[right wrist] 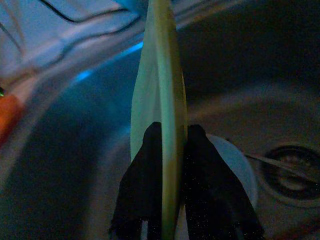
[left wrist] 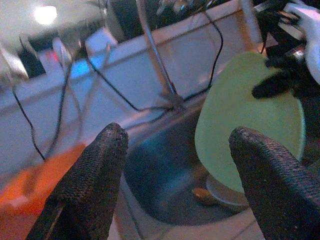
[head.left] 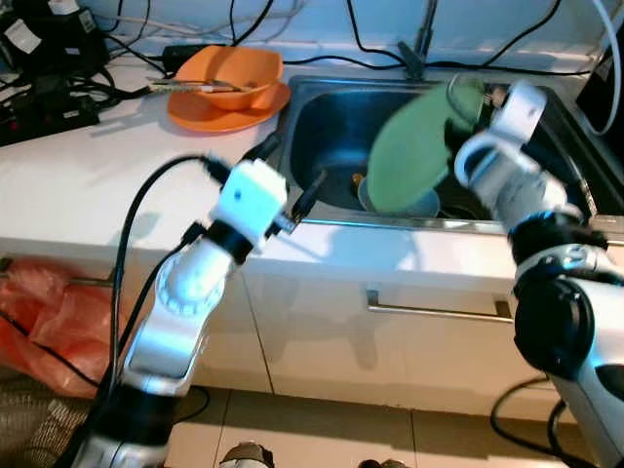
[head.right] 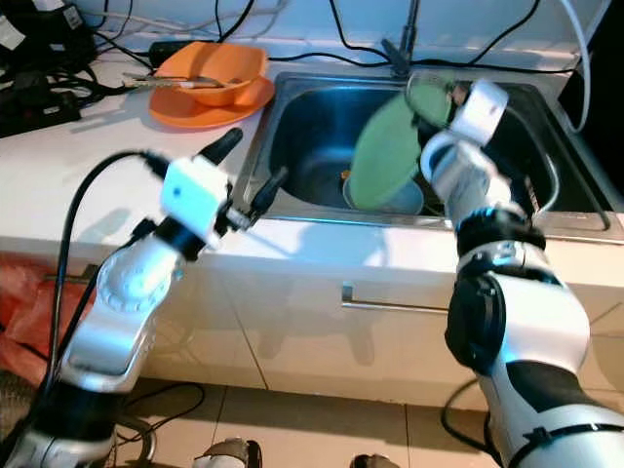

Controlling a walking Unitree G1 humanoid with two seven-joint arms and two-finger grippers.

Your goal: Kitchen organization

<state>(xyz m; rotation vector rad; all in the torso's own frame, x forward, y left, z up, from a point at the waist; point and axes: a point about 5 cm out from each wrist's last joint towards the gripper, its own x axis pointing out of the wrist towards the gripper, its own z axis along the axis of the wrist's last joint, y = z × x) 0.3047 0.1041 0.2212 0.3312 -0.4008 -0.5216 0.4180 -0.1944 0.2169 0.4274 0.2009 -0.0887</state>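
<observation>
- Two claws are out: the left claw (head.left: 292, 185), mid-frame at the sink's near edge, has its fingers spread wide and holds nothing.
- Just past it, the right claw (right wrist: 172, 145) pinches the green plate (head.left: 414, 146) by its thin rim, on edge above the steel sink (head.left: 331, 127).
- That plate looks stiff, smooth and light, maybe slippery; the rim seems the best hold.
- Below it sits a small white bowl (head.right: 405, 205).
- Upper left, on the white table (head.left: 88, 175), rests an orange bowl (head.left: 229, 73) on an orange plate (head.left: 214, 117).

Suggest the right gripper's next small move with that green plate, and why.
Probably lift it clear of the sink. The right gripper pinches the green plate by its rim, tilted on edge above a pale bowl at the bottom; the left gripper hovers open nearby.
</observation>
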